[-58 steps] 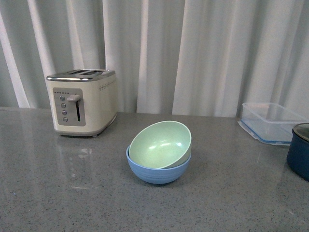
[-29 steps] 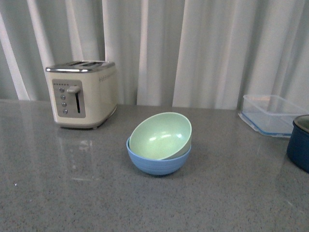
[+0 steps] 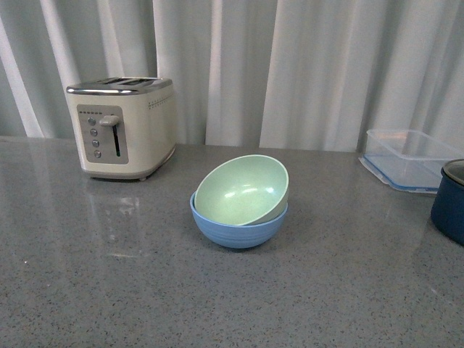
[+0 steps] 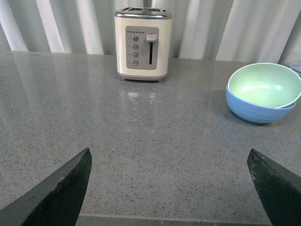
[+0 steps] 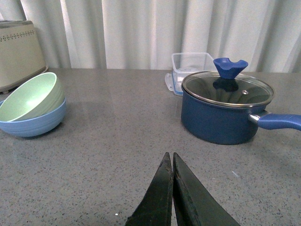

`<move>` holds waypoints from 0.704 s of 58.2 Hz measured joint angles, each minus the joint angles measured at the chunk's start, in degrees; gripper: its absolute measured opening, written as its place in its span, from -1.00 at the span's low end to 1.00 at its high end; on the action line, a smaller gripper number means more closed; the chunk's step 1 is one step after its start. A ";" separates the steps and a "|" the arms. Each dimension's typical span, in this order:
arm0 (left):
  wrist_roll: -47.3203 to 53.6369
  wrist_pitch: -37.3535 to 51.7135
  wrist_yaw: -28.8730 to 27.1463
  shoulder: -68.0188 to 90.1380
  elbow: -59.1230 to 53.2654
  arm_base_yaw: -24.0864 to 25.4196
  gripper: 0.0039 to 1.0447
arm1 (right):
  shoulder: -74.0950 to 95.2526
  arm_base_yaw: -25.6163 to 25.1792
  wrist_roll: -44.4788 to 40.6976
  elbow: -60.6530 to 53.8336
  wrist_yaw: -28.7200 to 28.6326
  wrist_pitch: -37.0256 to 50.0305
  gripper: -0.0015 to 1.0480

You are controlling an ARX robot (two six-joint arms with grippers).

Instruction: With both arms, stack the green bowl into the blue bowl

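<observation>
The green bowl [image 3: 242, 190] sits tilted inside the blue bowl [image 3: 238, 230] at the middle of the grey counter. Both also show in the left wrist view, green bowl [image 4: 264, 85] in blue bowl [image 4: 258, 107], and in the right wrist view, green bowl [image 5: 29, 95] in blue bowl [image 5: 33, 122]. My left gripper [image 4: 169, 157] is open and empty, low over bare counter, well apart from the bowls. My right gripper [image 5: 170, 154] is shut and empty, also over bare counter away from the bowls. Neither arm shows in the front view.
A cream toaster [image 3: 123, 127] stands at the back left. A clear plastic container [image 3: 407, 159] sits at the back right. A dark navy pot [image 5: 225, 109] with a glass lid and blue handle stands in front of it. White curtains hang behind the counter [image 3: 109, 290].
The front view has shifted: the bowls, toaster and container sit higher in the picture than a second ago. The green bowl stays tilted in the blue bowl.
</observation>
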 joint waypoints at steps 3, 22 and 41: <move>0.00 0.00 0.00 0.00 0.00 0.00 0.87 | -0.77 0.00 0.00 0.00 0.00 -0.81 -0.98; 0.02 0.00 -0.02 0.00 0.00 0.00 0.87 | -12.66 0.00 0.00 0.04 -0.13 -13.00 -0.98; 0.00 0.00 0.00 -0.04 0.02 0.00 0.87 | -12.90 0.00 -0.04 0.04 -0.13 -13.27 -0.43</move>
